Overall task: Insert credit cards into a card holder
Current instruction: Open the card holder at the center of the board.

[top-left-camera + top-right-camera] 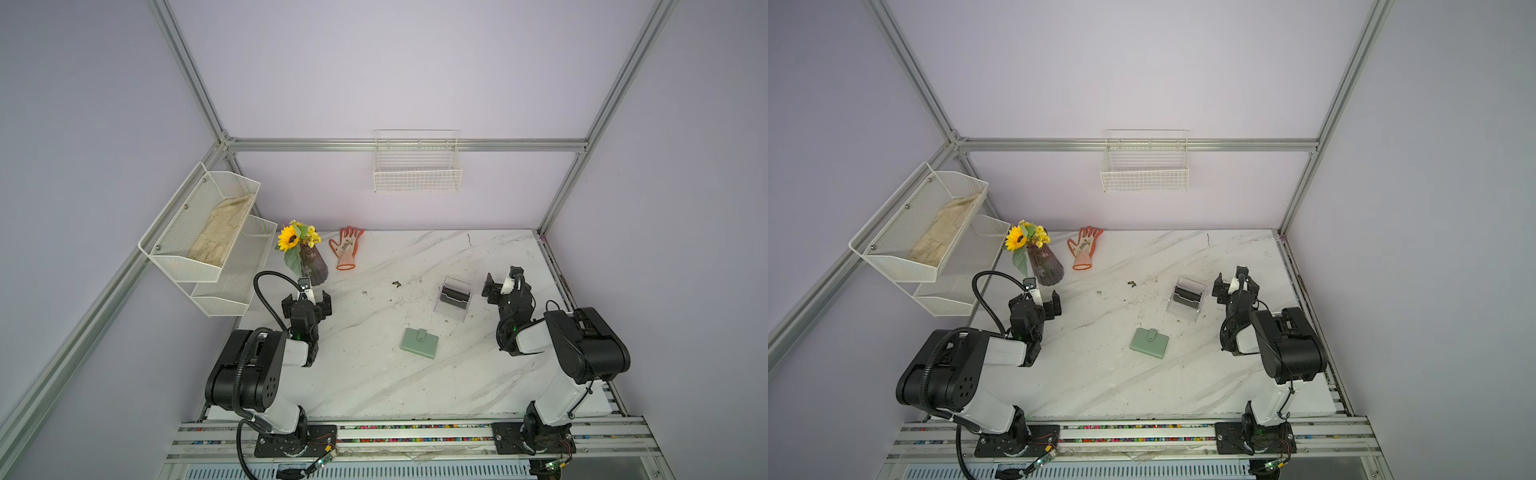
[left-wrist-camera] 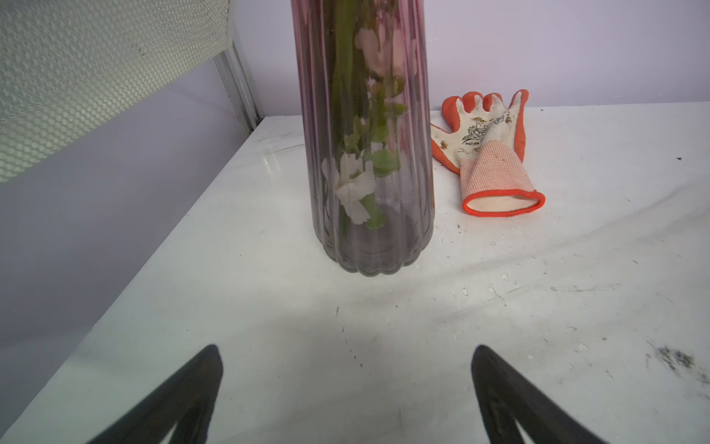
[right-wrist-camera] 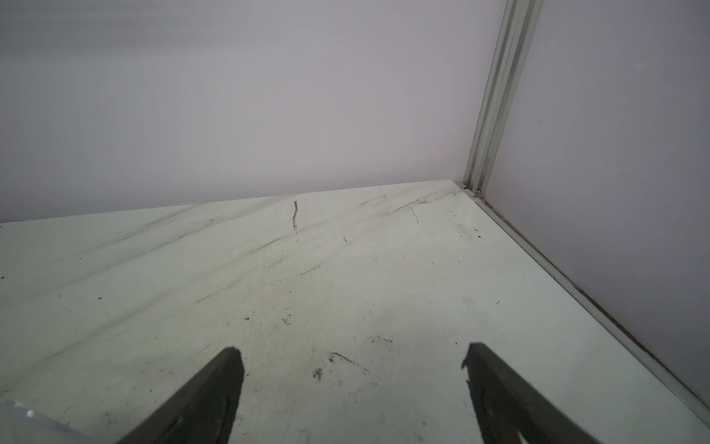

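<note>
Card holder (image 1: 419, 343): sage-green, flat, matte rectangle with rounded corners and its tab folded over the cover. It lies shut near the middle of the desk (image 1: 374, 386), between the two arms.

Credit cards (image 1: 455, 296): thin dark slabs standing in a clear, rigid plastic box (image 1: 451, 313) just beyond the holder and not touching it. Only dark edges can be made out.

Left claw (image 2: 345, 348): black tapered fingers spread wide with nothing between them, facing a ribbed, smoky-pink glass vase (image 2: 369, 153).

Right claw (image 3: 351, 351): also spread and empty, over a scuffed, grey-veined, marble-look surface beside the box.
</note>
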Robot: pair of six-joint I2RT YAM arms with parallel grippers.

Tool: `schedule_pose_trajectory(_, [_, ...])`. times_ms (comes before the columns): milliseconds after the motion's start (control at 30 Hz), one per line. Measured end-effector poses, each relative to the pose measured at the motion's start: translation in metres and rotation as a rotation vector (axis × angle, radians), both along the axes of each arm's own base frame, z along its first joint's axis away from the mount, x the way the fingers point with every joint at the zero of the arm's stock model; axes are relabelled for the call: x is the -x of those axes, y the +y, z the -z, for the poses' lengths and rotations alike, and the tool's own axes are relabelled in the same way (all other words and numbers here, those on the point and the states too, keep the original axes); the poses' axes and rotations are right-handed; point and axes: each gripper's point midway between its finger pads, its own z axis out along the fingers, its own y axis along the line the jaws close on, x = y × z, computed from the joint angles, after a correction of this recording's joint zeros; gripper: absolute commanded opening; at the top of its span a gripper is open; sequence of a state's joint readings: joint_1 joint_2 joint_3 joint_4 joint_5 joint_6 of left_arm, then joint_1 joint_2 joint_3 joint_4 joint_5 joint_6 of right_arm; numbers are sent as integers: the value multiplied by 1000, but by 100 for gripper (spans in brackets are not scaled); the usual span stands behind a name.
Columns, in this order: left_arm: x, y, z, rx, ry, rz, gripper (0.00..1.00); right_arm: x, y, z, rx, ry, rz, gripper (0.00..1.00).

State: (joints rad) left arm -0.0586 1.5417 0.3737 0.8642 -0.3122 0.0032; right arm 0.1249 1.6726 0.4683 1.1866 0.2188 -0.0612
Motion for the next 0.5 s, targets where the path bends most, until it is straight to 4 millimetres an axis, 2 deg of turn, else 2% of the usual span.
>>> schedule_pose_trajectory(67, [2,-3,-9,-4,-1,20,100,-2,1,-30,-2,-34,-4,87])
schedule_pose_trajectory(200, [6,-11,-37,4,-23,66,100,-6,15,-116,-18,-116,-63,79])
schedule_pose_trajectory(267, [5,-18,-54,41,-42,88,100,-4,29,-158,-27,-143,-116,80])
schedule_pose_trajectory(333, [3,-29,-72,110,-54,131,100,2,51,-188,-32,-139,-187,82])
schedule_pose_trajectory(400, [-2,-44,-86,187,-44,179,100,11,79,-199,-35,-108,-265,82])
schedule_pose_trajectory(433, [-4,-52,-90,226,-35,198,100,17,94,-197,-35,-79,-307,82])
schedule_pose_trajectory(500, [-6,-76,-95,301,6,259,100,30,128,-182,-38,5,-396,82])
